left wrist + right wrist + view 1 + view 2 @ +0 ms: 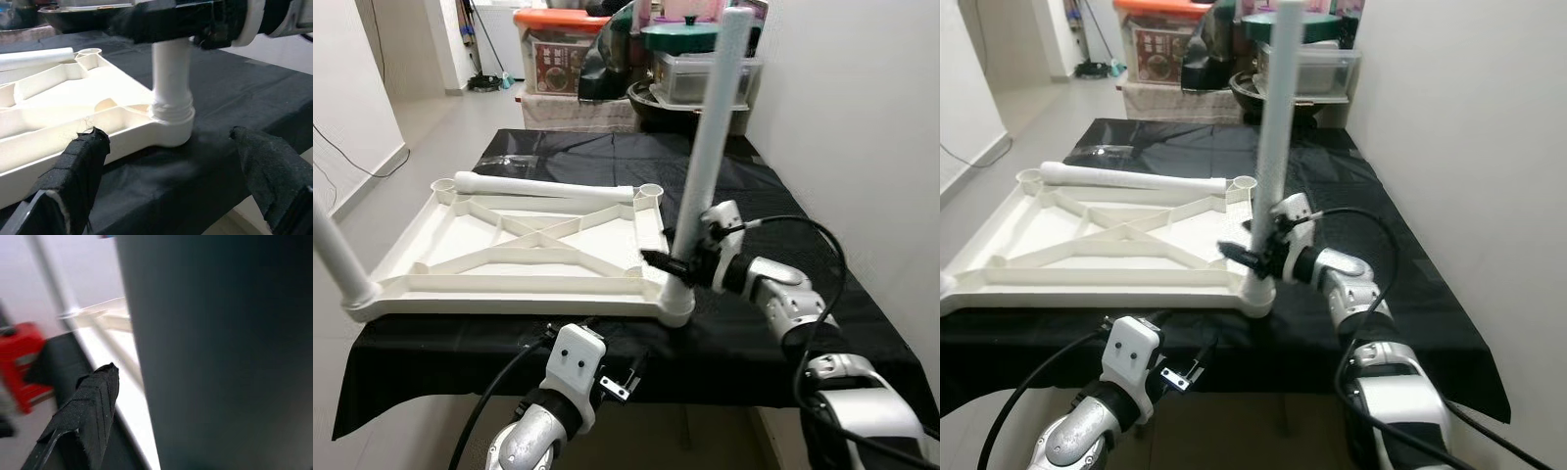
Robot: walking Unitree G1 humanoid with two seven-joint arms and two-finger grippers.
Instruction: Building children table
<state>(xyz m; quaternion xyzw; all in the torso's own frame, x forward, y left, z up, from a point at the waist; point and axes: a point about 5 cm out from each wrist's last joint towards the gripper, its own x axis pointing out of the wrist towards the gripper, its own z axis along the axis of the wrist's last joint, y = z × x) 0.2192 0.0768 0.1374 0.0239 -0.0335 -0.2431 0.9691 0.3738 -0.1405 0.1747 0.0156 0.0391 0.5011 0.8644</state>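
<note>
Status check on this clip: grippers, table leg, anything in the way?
Right gripper open at upright leg, seated in tabletop corner socket. Left gripper open, low at near edge. Loose leg lying across far side; nothing obstructing.

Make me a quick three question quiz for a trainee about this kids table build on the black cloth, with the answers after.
1. True or false: the loose leg stands upright in a corner socket.
2. Which gripper is at the upright leg?
A. left
B. right
C. both
3. Fill in: the tabletop lies upside down on the ____ cloth.

Key
1. False: it lies flat along the tabletop's far edge.
2. B: the right gripper is open at it low down, near the socket; the left gripper is open below the table edge, holding nothing.
3. Black.
</note>
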